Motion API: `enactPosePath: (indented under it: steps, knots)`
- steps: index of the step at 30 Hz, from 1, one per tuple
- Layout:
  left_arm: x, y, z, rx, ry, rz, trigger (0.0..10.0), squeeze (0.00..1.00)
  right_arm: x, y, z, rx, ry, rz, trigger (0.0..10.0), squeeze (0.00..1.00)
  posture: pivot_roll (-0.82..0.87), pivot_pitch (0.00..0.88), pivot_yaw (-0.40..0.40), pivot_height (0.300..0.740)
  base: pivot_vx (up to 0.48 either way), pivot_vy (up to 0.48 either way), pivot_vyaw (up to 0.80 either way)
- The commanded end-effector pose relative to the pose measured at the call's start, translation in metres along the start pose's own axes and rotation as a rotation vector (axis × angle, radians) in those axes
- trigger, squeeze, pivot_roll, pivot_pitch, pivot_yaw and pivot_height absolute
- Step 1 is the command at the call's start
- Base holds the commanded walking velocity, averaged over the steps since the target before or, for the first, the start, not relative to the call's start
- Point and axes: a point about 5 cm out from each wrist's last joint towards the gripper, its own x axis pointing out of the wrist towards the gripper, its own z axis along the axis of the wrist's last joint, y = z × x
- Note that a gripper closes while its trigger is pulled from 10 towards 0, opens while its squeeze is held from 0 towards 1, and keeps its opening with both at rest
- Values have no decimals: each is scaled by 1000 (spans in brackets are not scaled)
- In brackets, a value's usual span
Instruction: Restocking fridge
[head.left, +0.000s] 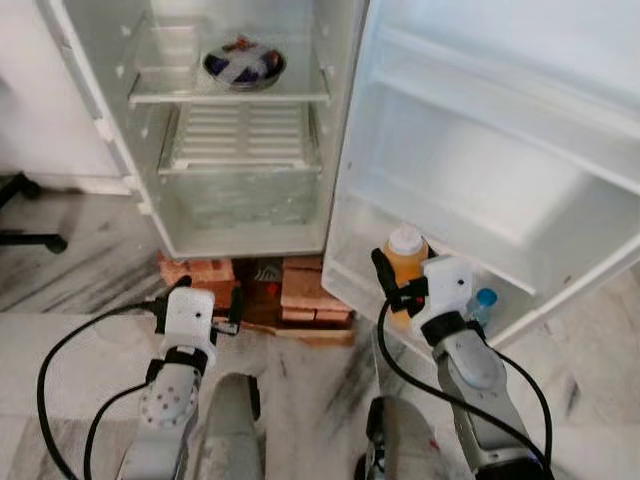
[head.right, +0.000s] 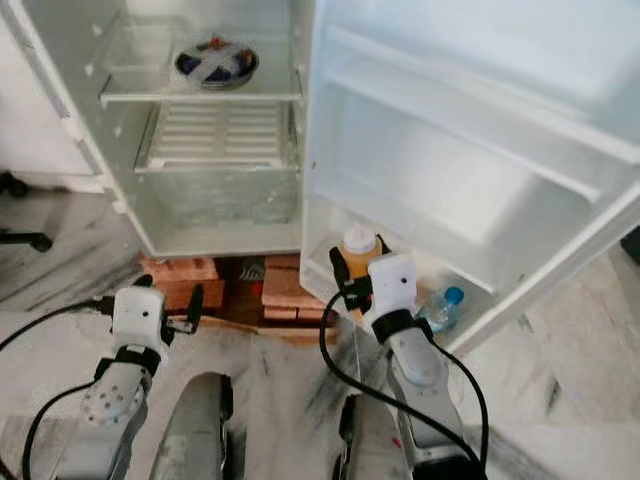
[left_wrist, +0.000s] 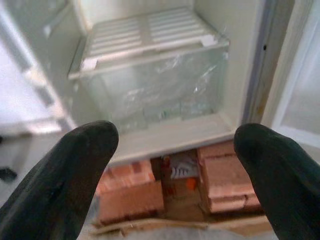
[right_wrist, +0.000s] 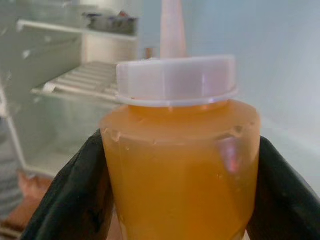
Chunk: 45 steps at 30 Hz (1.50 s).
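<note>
Juice bottle (right_wrist: 180, 165) between right tool (head.left: 400, 285) fingers.

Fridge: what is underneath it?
Under the fridge sit stacked bricks, with a dark gap between the stacks holding something small I can't identify. The space further back is hidden.

Fridge (head.left: 150, 215) open, door (head.left: 480, 170) swung right. Bowl (head.left: 243, 66) on upper glass shelf. Right gripper (head.left: 392, 285) clamps orange juice bottle (head.left: 405, 256) at door's bottom rack, beside blue-capped bottle (head.left: 482, 304). Left gripper (head.left: 200, 305) spread wide, low, before bricks (head.left: 300, 290) under fridge.
</note>
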Motion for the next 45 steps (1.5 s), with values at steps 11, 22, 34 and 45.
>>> enactPosePath:
  steps: [11, 22, 34, 45]
  knots:
    - [3, -6, 3, -10, -9, -21, 10000, 0, -1, -8, -1, -20, 4, -18, 10000, 0, 105, 153, -20, 607, 187, 22, 0]
    - [4, -5, 3, -11, -6, -19, 10000, 0, -1, -8, -1, -24, 5, -22, 10000, 0, 107, 148, -16, 607, 205, 191, 0]
    - [4, -7, 1, -6, 14, -16, 10000, 0, -1, -7, -2, -16, 6, -14, 10000, 0, 110, 149, -20, 592, 0, 0, 0]
    - [4, -5, -1, 15, 25, 8, 10000, 0, -1, -5, -2, -12, 5, -8, 10000, 0, 111, 149, -19, 517, 0, 0, 0]
